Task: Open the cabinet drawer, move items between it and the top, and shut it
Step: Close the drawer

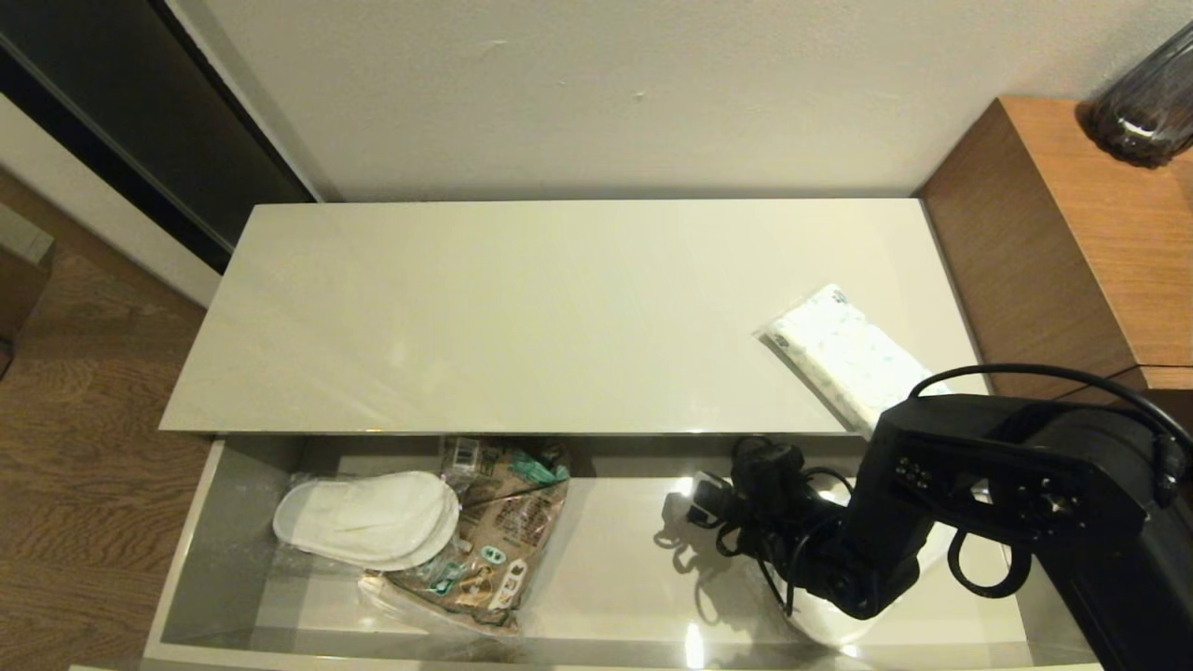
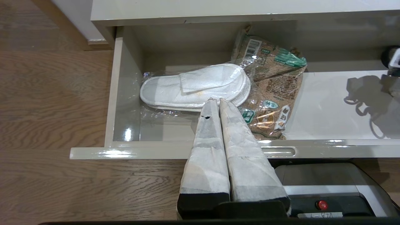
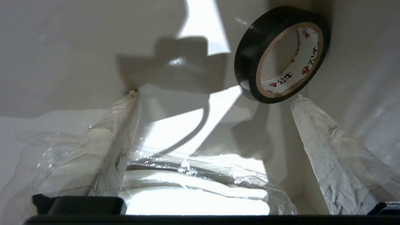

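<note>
The cabinet drawer [image 1: 191, 568] stands pulled out below the top [image 1: 522, 317]. A white soft pack [image 1: 843, 354] lies on the top near its right end. In the drawer's left half lie bagged white slippers [image 1: 363, 517] [image 2: 193, 86]. My right arm [image 1: 979, 485] reaches into the drawer's right half. My right gripper [image 3: 217, 96] is open there, over a second bag of slippers [image 3: 193, 190], with the black tape roll [image 3: 281, 53] just beyond one fingertip. My left gripper [image 2: 216, 100] is shut and empty above the drawer's front edge [image 2: 150, 152], tips over the slippers' near rim.
A brown printed snack bag [image 1: 508, 531] [image 2: 275, 90] lies partly under the left slippers. Brown wooden furniture [image 1: 1072, 233] with a dark glass vase [image 1: 1146, 102] stands to the right of the cabinet. Wood floor [image 1: 84, 447] lies to the left. The robot's base [image 2: 328, 184] is below the drawer front.
</note>
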`<state>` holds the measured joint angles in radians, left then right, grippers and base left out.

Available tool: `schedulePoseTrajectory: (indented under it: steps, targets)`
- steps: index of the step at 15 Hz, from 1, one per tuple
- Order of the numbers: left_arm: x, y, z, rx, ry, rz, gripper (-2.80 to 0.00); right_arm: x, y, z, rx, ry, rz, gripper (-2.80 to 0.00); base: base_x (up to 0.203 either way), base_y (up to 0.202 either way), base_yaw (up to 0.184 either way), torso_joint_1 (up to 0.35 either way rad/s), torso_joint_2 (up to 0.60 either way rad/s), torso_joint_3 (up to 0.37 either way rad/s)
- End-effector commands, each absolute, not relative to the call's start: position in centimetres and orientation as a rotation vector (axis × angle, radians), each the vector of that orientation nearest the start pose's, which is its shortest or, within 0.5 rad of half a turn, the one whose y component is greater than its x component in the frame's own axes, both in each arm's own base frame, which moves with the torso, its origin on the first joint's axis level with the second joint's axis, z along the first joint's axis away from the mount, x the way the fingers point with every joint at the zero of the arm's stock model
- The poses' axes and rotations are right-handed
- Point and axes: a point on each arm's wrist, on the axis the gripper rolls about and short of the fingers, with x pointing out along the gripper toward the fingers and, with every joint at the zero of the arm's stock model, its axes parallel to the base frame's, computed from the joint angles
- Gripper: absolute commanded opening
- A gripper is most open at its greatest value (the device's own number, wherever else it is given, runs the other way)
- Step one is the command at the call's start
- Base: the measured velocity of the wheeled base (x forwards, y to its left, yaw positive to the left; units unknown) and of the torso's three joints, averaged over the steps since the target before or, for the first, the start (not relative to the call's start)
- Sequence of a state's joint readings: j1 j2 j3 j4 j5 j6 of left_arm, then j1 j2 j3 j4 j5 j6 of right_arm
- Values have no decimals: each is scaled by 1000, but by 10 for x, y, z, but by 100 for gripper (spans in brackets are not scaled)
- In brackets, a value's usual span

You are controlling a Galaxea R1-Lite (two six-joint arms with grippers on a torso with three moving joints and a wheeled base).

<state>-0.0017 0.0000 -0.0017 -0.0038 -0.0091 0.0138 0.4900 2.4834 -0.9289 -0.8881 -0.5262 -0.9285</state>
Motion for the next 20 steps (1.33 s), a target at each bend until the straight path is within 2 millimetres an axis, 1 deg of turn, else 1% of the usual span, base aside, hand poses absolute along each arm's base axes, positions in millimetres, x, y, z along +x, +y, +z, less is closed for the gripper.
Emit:
schedulePoseTrajectory:
  steps: [1, 6, 8, 13, 17, 20]
  targets:
    - [-23, 0, 76, 14, -6, -11, -280, 353, 176, -49, -1227, 573, 256, 0, 0, 0, 0, 0, 0, 0]
    - [-23, 0, 76, 14, -5, -11, -280, 352, 177, -50, -1185, 586, 319, 0, 0, 0, 0, 0, 0, 0]
    - [-23, 0, 76, 14, -5, -9, -280, 358, 178, -51, -1175, 579, 311, 0, 0, 0, 0, 0, 0, 0]
    - [-23, 0, 76, 14, -6, -10, -280, 363, 177, -54, -1159, 619, 321, 0, 0, 0, 0, 0, 0, 0]
    - [-23, 0, 76, 14, -6, -11, -280, 361, 176, -55, -1139, 644, 334, 0, 0, 0, 0, 0, 0, 0]
    - [-23, 0, 77, 14, -8, -11, -280, 358, 175, -56, -1138, 628, 309, 0, 0, 0, 0, 0, 0, 0]
